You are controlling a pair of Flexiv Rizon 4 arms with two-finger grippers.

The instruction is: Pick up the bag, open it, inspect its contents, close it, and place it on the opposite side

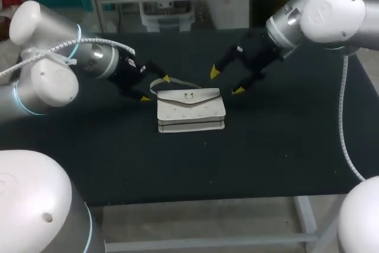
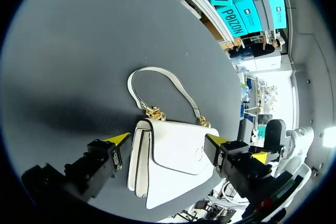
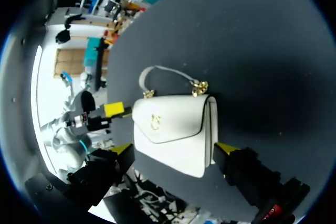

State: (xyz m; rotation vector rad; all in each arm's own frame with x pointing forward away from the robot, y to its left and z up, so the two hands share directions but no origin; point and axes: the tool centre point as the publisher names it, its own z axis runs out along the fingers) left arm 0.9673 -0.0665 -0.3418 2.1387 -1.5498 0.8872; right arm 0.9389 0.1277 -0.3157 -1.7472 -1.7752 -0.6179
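Two arms come in over the black surface (image 1: pixel 118 158), one from each side, and both hang close to the white bag (image 1: pixel 190 109) without holding it. The bag lies flat about in the middle of the surface, front up, flap closed, with a small gold ring clasp (image 1: pixel 188 95) on the flap. Its strap (image 2: pixel 152 68) loops out on the cloth toward the far edge, joined to the bag by gold chain links (image 2: pixel 155 113).

The left tool (image 1: pixel 156 88) sits just off the bag's left far corner with its yellow-tipped fingers spread wide. From the left wrist camera the bag shows between those two fingers, but the head view puts them beside and above it, so nothing is pinched. The right tool (image 1: pixel 225 82) is near the right far corner, a bit further off, also spread wide with nothing in it. The right wrist camera looks down on the bag the same way, framed by its own two fingers, and one yellow tip of the left tool pokes in just beside the bag's edge.
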